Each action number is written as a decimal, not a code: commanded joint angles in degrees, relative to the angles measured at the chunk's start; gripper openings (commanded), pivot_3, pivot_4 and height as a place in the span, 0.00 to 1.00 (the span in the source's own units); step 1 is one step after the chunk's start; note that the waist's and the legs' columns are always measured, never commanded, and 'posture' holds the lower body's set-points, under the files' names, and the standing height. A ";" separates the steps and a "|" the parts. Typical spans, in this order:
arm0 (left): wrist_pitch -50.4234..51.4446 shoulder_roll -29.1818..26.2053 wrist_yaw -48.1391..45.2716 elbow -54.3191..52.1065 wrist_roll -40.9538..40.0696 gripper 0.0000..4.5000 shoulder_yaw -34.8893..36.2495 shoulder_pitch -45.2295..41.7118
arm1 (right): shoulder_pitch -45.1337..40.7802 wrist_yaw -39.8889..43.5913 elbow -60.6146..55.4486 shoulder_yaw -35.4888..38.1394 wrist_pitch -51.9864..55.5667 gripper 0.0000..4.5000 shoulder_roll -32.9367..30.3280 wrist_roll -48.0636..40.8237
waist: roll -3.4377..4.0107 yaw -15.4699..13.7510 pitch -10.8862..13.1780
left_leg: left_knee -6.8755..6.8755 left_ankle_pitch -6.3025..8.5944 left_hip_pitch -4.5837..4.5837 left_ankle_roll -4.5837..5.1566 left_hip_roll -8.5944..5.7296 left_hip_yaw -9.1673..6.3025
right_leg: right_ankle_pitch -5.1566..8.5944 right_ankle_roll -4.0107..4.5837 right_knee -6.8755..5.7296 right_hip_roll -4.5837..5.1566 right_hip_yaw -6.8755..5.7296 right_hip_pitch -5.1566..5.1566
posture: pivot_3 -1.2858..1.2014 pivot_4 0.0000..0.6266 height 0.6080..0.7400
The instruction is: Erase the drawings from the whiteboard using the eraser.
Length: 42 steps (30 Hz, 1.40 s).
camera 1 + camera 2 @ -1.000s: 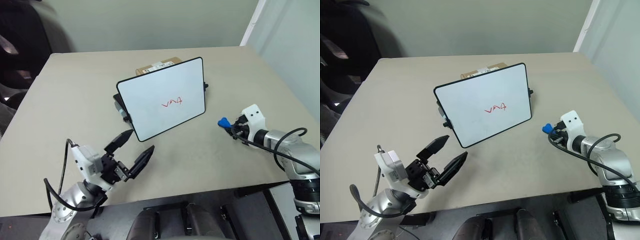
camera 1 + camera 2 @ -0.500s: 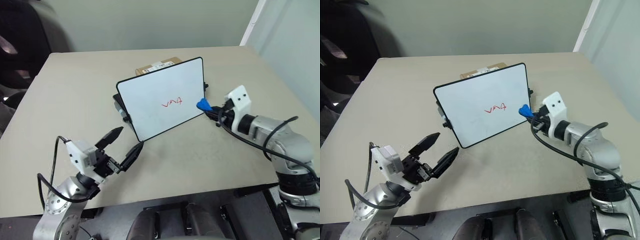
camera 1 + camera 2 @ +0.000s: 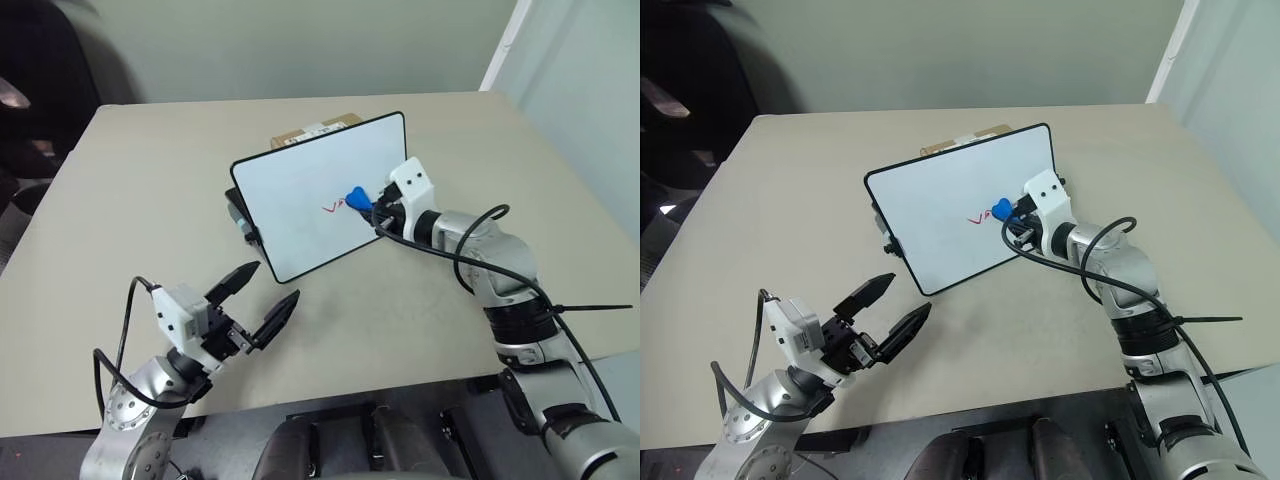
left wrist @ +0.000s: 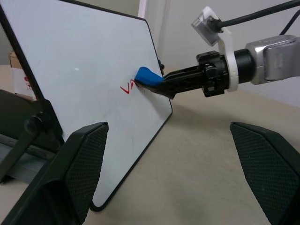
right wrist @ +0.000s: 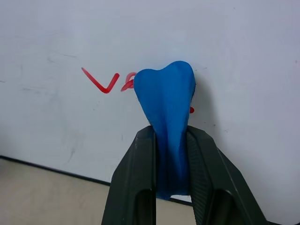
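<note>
Left eye view: you see the whiteboard (image 3: 320,195) propped tilted on the table (image 3: 150,200), with a cardboard box (image 3: 315,128) behind it. The right gripper (image 3: 362,203) is clenched on the blue eraser (image 3: 356,198), whose tip lies over the right part of the red drawings (image 3: 335,207). The left gripper (image 3: 262,298) hovers near the table's front edge with its fingers spread and nothing between them, its fingertips close to the board's lower-left corner. Left wrist view: you see the eraser (image 4: 147,76) touching the board face at the red strokes (image 4: 127,87). Right wrist view: both fingers (image 5: 136,183) pinch the eraser (image 5: 165,117); a red V-shaped stroke (image 5: 101,82) shows just beside it, the other strokes mostly covered.
</note>
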<state>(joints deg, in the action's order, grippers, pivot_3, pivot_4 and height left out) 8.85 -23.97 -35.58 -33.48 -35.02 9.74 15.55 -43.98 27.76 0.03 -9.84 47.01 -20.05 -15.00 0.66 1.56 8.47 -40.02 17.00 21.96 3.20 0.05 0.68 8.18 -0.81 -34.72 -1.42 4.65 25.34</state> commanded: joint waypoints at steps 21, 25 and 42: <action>-1.03 0.76 0.84 -4.79 -0.36 1.00 0.60 3.14 | -3.63 1.29 3.37 -1.75 -0.20 0.18 0.54 5.86 | -0.01 0.42 0.00 | 0.02 -0.16 -0.06 -0.06 0.03 0.00 | -0.33 0.30 -0.22 -0.02 0.00 0.07 | 0.52 0.24 1.00; -0.90 0.65 0.67 -4.17 -0.31 1.00 0.53 2.59 | -6.84 0.69 2.65 0.75 -0.68 0.18 2.18 4.98 | 0.00 0.55 0.00 | 0.06 -0.17 0.11 -0.08 0.04 0.01 | -0.35 0.33 -0.25 -0.02 -0.01 0.28 | 0.52 0.24 1.00; -1.17 1.19 0.63 -4.38 0.24 1.00 0.01 3.05 | -0.28 2.02 4.68 -5.31 3.68 0.18 0.28 8.92 | -0.03 0.71 -0.01 | 0.04 -0.05 -0.02 -0.07 0.04 0.01 | -0.22 0.34 -0.23 -0.02 -0.02 0.15 | 0.52 0.24 1.00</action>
<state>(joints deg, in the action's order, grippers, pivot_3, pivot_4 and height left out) 8.83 -23.03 -34.80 -36.06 -34.54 9.75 18.18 -43.91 29.28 5.44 -14.44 49.91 -19.38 -6.85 0.63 2.27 8.46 -39.99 16.93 21.94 3.12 0.09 0.70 7.91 -0.47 -34.95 -1.44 4.63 25.50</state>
